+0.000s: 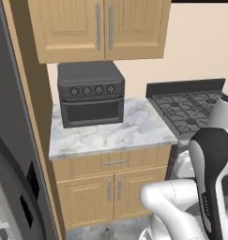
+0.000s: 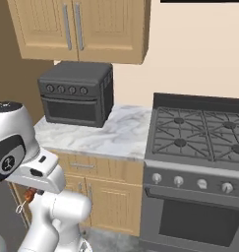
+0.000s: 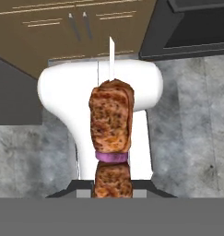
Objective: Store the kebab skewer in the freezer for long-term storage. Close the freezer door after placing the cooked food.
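Observation:
The kebab skewer [image 3: 111, 123] stands close up in the hand view: reddish-brown meat chunks with a purple slice between them, and a pale stick tip above. My gripper [image 3: 112, 190] is shut on its lower end, a dark fingertip on either side. From the right base view, the gripper [image 2: 32, 191] hangs low at the left below the counter's edge, and the skewer [image 2: 26, 198] sticks out beneath it. The grey freezer [image 1: 10, 136] fills the left edge of the left base view, with a dark curved handle [image 1: 19, 185] low on it. I cannot tell how the freezer door stands.
A dark toaster oven [image 1: 91, 93] [image 2: 75, 93] sits on the marble counter [image 1: 134, 133] under wooden wall cabinets [image 1: 101, 28]. A gas stove [image 2: 199, 135] adjoins on the right. Wooden base cabinets [image 1: 113, 187] run below. Grey floor [image 3: 191, 138] lies under the hand.

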